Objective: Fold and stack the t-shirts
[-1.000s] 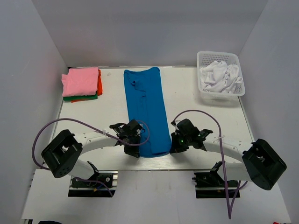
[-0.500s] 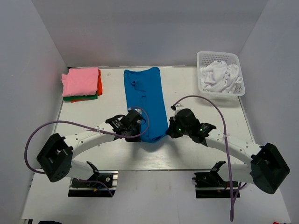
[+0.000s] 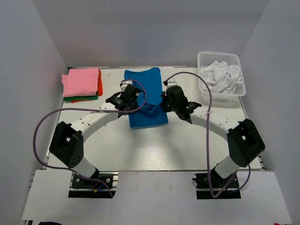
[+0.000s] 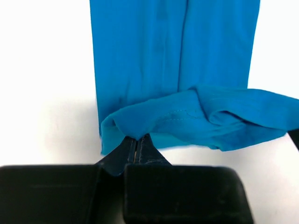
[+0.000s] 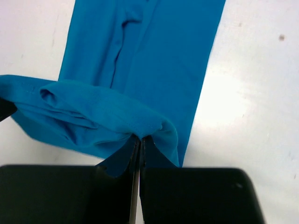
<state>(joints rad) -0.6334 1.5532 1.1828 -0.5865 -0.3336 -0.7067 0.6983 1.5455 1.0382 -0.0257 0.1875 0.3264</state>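
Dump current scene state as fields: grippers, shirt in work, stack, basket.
left gripper: shut on the near-left corner of the blue t-shirt
right gripper: shut on its near-right corner
blue t-shirt: narrow strip on the table, near end lifted and doubled back over the middle, not yet laid flat
stack: far left; pink t-shirt on top, orange-red t-shirt and green t-shirt beneath
basket: far right, holding crumpled white t-shirts
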